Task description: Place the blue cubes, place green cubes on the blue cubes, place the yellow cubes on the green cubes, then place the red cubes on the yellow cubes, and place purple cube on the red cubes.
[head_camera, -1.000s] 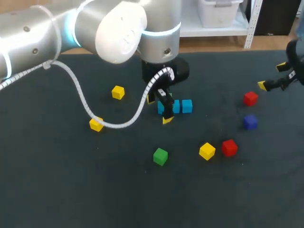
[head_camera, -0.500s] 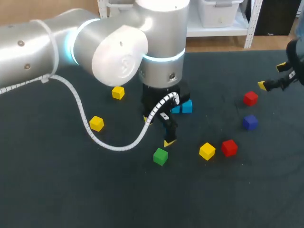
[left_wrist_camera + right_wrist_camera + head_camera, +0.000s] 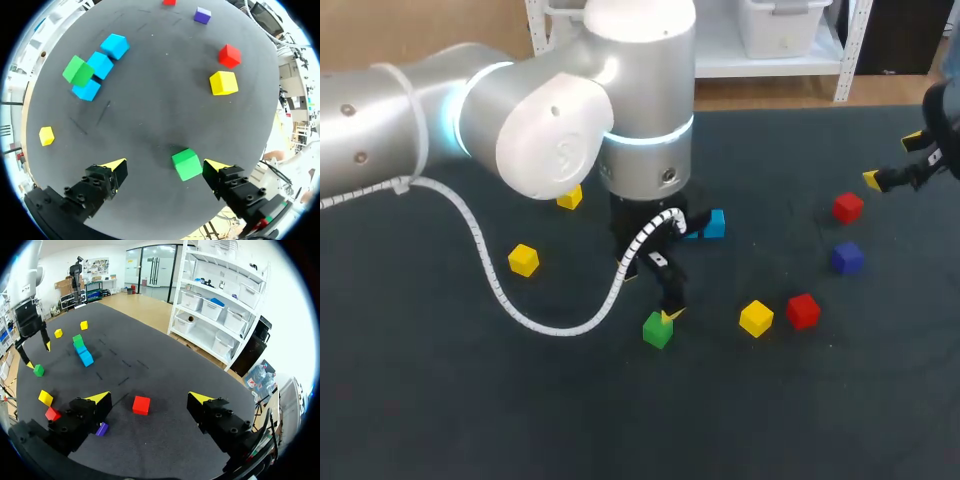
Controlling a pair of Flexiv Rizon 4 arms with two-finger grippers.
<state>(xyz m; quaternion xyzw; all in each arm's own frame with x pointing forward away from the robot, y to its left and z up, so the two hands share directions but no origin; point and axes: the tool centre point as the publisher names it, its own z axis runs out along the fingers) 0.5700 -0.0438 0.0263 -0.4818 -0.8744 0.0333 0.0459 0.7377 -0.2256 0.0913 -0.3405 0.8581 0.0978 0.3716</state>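
1. The tabletop (image 3: pixel 440 400) wears a dark, matt, cloth-like cover with a faintly rough nap.
2. The green cube (image 3: pixel 187 164) looks smooth, evenly coloured and barely shiny.
3. The left arm (image 3: pixel 560 140) has a glossy, silvery-white shell; its hose (image 3: pixel 560 329) is ribbed white plastic.
4. The left gripper (image 3: pixel 165 167) has matt black fingers (image 3: pixel 95 192).

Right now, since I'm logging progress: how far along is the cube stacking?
Done: three blue cubes sit in a row, and one green cube appears to rest on them. In hand: the left arm holds its jaws open either side of the second green cube, not yet gripped. Left: the yellow cubes, red cubes and purple cube lie loose, unstacked.
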